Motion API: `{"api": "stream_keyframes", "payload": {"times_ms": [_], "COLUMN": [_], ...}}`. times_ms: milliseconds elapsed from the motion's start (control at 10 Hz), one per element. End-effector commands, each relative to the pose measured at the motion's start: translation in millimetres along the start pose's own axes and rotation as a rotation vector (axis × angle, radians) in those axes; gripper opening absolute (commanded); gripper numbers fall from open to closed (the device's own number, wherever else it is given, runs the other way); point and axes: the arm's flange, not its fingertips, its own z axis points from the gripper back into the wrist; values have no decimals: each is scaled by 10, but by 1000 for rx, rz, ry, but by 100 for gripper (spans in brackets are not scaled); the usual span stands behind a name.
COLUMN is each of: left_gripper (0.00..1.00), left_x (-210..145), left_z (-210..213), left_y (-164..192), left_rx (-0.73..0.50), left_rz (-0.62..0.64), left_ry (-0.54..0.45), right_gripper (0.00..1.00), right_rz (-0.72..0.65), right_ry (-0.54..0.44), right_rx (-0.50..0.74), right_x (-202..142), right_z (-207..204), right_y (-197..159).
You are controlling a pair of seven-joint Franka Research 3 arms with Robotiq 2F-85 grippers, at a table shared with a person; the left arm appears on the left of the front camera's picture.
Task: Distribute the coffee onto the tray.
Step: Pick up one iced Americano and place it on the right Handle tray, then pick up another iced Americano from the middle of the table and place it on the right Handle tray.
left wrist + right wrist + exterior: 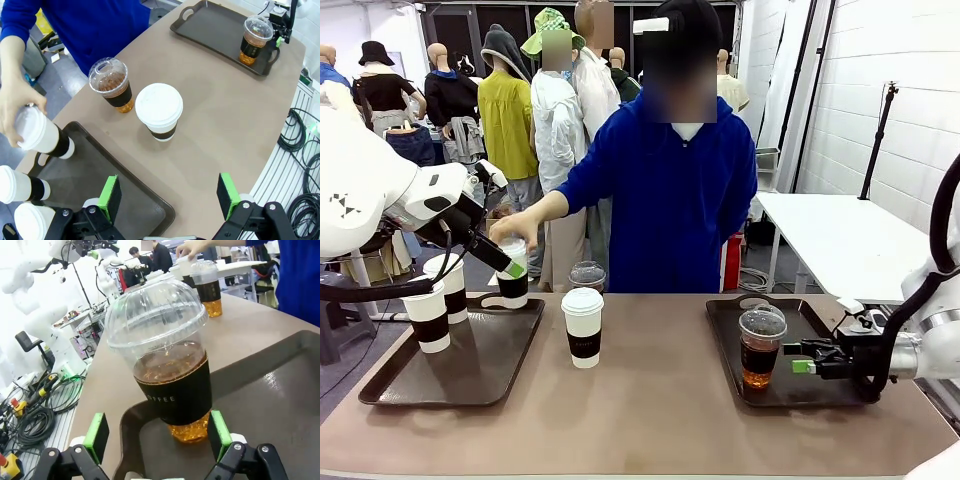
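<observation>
On the right tray (728, 345) 1 iced coffee (761, 348) stands upright, my right gripper (802, 357) spread wide beside it, holding nothing: placing looks done, next I back out cleanly.

iced cup (761, 347) (upright) rt tray (728, 352), paper cup (583, 327) mid-table

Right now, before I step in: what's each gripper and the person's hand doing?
Left gripper: open, empty.
Right gripper: open, facing the iced coffee, not gripping.
Person's hand: holding a white paper cup.
</observation>
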Motion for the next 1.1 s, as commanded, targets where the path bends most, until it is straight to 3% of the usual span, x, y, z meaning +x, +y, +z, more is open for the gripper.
{"api": "stream_keyframes", "payload": {"times_ms": [0, 100, 1000], "left_gripper": [100, 100, 100], "left_x": [-6, -6, -6], "left_z": [5, 5, 5], "left_y": [12, 12, 12], "left_rx": [-4, -4, -4], "left_rz": [4, 4, 4], "left_ry": [-4, -4, -4], "right_gripper": [100, 100, 100], "right_rz": [-38, 0, 0], "right_ry": [38, 0, 0], "right_rx": [-23, 0, 0], "right_x": [109, 0, 0], "right_z": [-54, 0, 0], "right_y": [27, 0, 0]}}
